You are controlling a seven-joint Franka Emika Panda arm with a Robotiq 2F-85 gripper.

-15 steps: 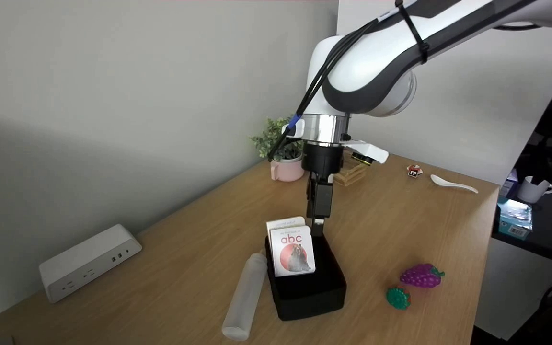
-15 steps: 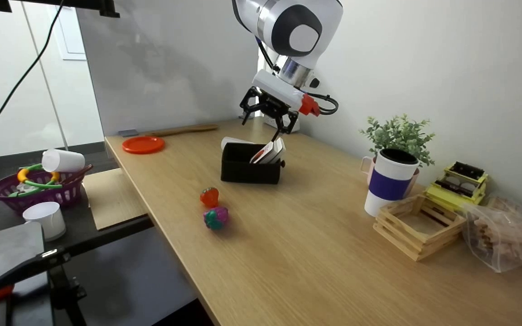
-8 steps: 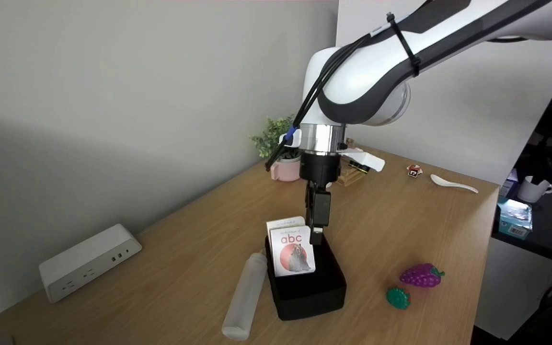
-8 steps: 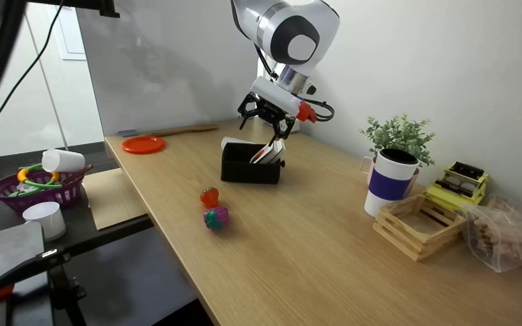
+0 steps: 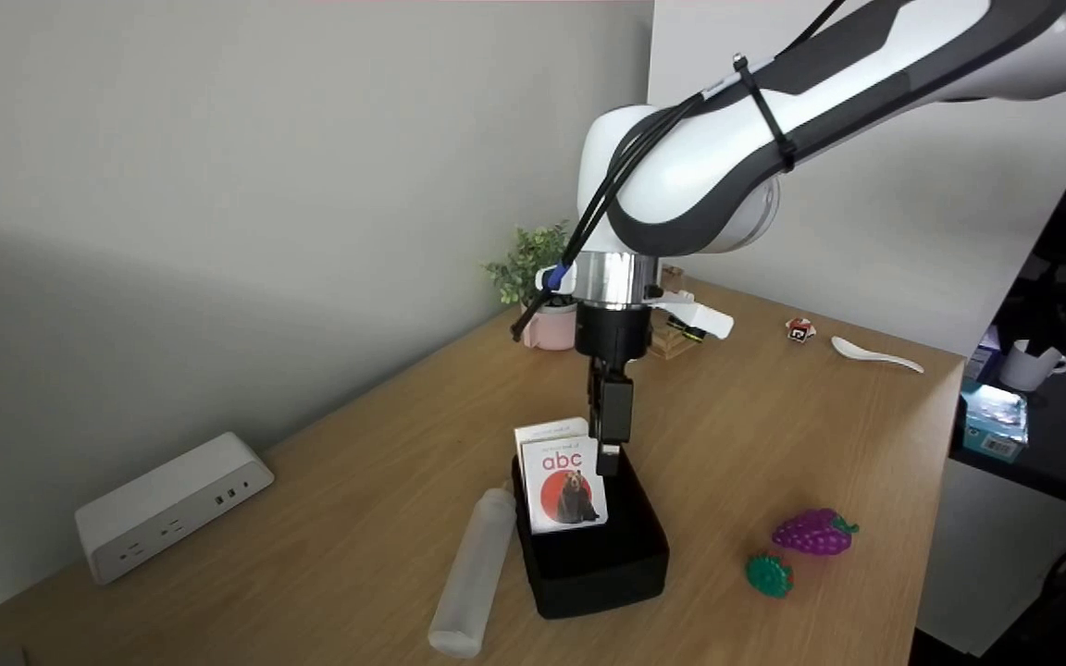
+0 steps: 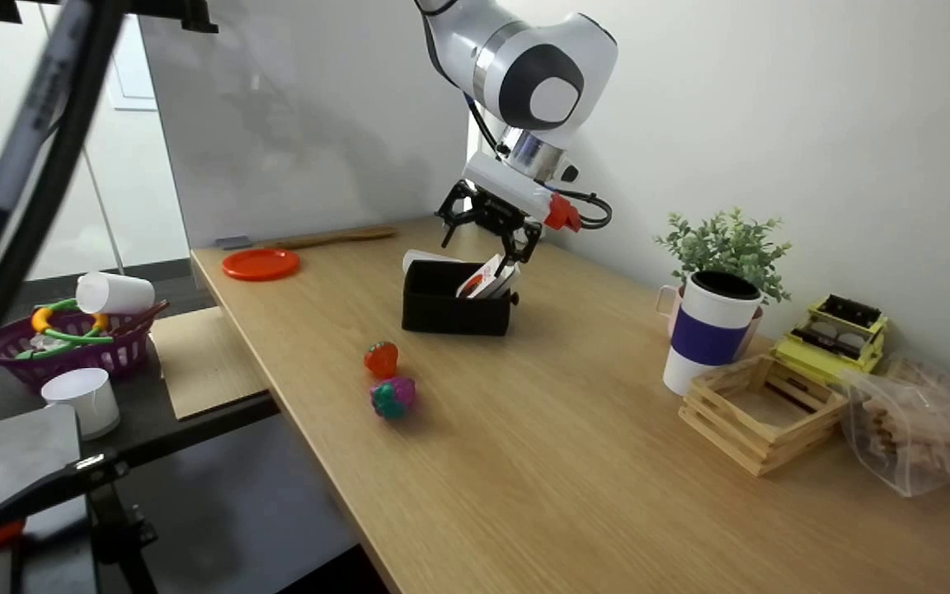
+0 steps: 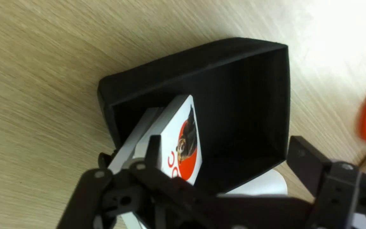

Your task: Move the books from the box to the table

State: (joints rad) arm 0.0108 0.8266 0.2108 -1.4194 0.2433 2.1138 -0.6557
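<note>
Two white square books lean together in the black box (image 5: 600, 585). The front book (image 5: 564, 486) has a red circle, a bear and "abc"; the back book (image 5: 549, 429) shows mostly its top edge. The box also shows in an exterior view (image 6: 454, 318) and the wrist view (image 7: 240, 95). It stands on the wood-grain table (image 5: 348, 536). My gripper (image 7: 226, 141) is wide open, pointing down over the box. One fingertip is at the books' upper edges, overlapping the front cover in the wrist view; I cannot tell whether it touches. The other finger is beyond the box's opposite end.
A translucent bottle (image 5: 475, 573) lies alongside the box. Toy grapes (image 5: 815, 532) and a toy strawberry (image 6: 381, 360) lie on the box's other side. A red plate (image 6: 261, 264), a wooden crate (image 6: 764, 412), a tall cup (image 6: 710, 330) and a white power strip (image 5: 172, 509) stand farther off.
My gripper has moved down, and one finger has come to the books' upper edges. It stays open. The glare on the front book's cover has gone; the box has not moved.
</note>
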